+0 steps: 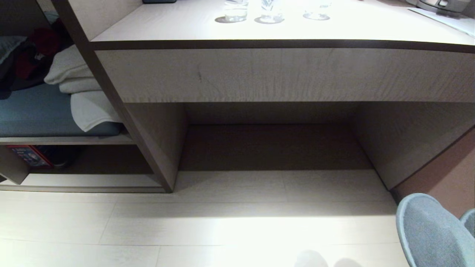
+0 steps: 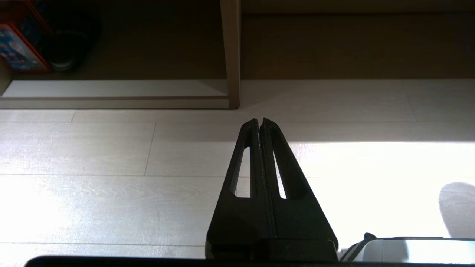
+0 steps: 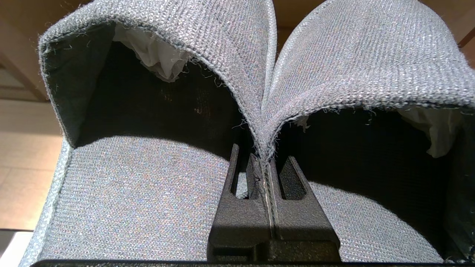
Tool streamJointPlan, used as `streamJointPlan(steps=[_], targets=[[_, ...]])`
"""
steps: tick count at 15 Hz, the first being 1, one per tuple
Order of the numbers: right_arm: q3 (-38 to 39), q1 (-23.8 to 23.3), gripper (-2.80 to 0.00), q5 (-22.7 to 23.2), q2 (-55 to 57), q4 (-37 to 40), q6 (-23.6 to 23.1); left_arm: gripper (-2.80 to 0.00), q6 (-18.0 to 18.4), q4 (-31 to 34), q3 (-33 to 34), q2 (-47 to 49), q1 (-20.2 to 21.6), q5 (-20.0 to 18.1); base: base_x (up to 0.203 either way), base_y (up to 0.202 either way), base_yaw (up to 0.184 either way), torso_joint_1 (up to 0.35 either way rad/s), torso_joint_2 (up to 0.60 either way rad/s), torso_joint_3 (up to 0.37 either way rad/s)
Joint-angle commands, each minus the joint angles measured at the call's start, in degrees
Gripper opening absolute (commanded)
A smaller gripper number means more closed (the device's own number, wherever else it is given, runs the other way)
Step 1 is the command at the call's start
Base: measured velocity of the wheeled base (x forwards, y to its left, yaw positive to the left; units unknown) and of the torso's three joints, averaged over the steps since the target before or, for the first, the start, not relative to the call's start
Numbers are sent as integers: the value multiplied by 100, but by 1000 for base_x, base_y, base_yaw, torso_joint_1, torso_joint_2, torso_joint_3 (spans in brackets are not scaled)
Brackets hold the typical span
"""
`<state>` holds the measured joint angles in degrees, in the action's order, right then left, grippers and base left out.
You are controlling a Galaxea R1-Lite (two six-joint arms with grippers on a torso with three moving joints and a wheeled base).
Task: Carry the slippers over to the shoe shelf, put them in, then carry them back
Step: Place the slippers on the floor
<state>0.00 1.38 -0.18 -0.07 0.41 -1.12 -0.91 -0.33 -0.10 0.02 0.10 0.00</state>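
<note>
The slippers (image 1: 430, 230) are grey fabric and hang side by side above the floor at the head view's lower right corner, toes forward. In the right wrist view my right gripper (image 3: 264, 157) is shut on the two inner edges of the slippers (image 3: 141, 193), pinched together between its fingers. White paper stuffing shows inside both toes. The shoe shelf (image 1: 92, 180) is the low open compartment at the lower left, with a pale bottom board and a dark back. My left gripper (image 2: 259, 120) is shut and empty above the floor, facing the shoe shelf (image 2: 111, 89) and its upright side board (image 2: 232, 55).
A pale wood desk recess (image 1: 274, 144) stands straight ahead. Three glasses (image 1: 271, 13) stand on the desk top. A black shoe (image 2: 66, 48) and a red-and-blue box (image 2: 18, 48) sit deep in the shelf's left end. Folded towels (image 1: 74, 74) lie on the bench above it.
</note>
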Motion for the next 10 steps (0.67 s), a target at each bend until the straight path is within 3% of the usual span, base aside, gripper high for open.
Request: streamJointPlan(steps=[1,10], targets=[[9,2,-280,1,7,-4,-3,-280,-5,-2,1,6,-1,0,0,0,0,4,1,-192],[9,3,-280,1,7,1,-3,-280,-5,-2,1,6,-1,0,0,0,0,3,2,-198]])
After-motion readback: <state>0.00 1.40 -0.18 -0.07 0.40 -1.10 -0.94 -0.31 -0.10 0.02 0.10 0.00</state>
